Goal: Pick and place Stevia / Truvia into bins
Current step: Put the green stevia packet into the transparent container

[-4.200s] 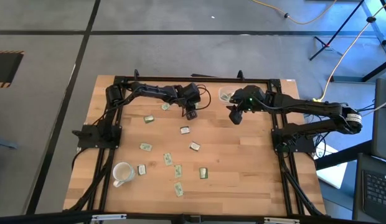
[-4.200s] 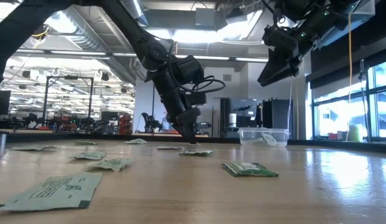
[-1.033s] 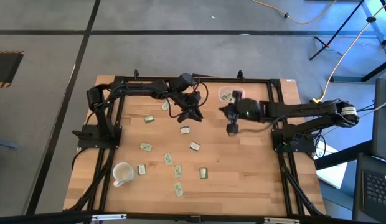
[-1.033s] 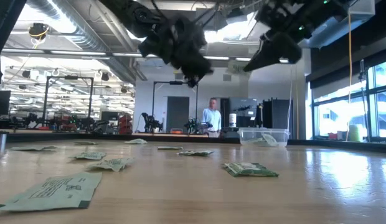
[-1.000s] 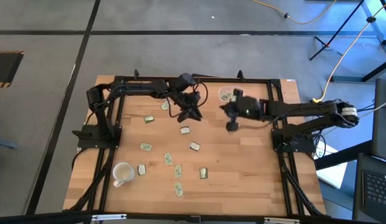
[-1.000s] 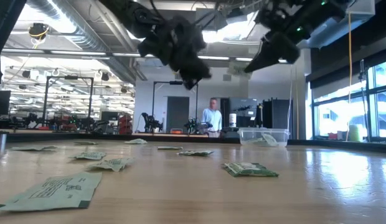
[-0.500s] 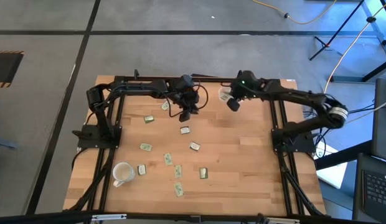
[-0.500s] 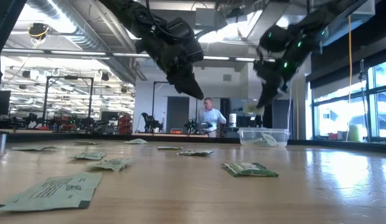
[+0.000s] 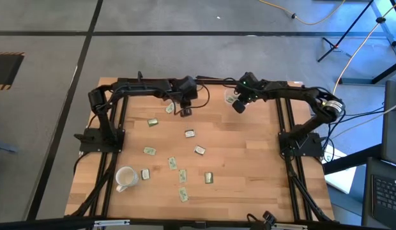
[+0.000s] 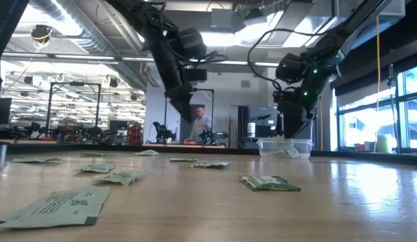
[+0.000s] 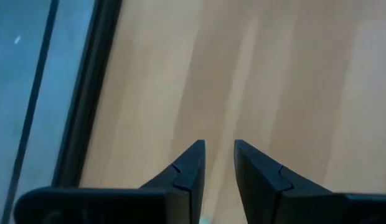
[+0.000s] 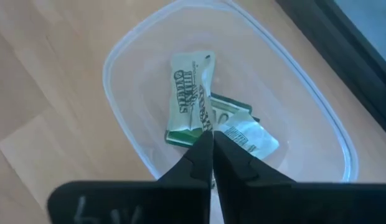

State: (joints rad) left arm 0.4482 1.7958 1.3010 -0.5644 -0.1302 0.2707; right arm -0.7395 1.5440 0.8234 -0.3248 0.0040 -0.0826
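Several pale green and white Stevia sachets (image 9: 190, 133) lie flat and scattered over the wooden table; two more (image 12: 246, 138) lie on the floor of the clear bin (image 9: 230, 96) at the far edge. My right gripper (image 9: 238, 106) hangs right over the bin, shut on one long pale green sachet (image 12: 192, 87). My left gripper (image 9: 184, 112) hovers above bare wood at the far middle-left. Its fingers (image 11: 219, 146) stand a little apart with nothing between their tips. My right gripper pinches the sachet's near end (image 12: 204, 124) between its two fingertips. The fingers come from above, pointing down into the bin. The sachet hangs below them inside the bin's rim (image 12: 118, 56), over the two sachets there; whether its lower end touches the floor I cannot tell.
A white mug (image 9: 124, 177) stands near the front left corner. Black frame rails (image 9: 204, 81) run along the table's far edge and sides, right behind the bin. A person (image 10: 200, 122) stands far off in the room beyond the table.
My right gripper has closed on the sachet and brought it down, ending over the bin. My left gripper has gone up and toward the far left.
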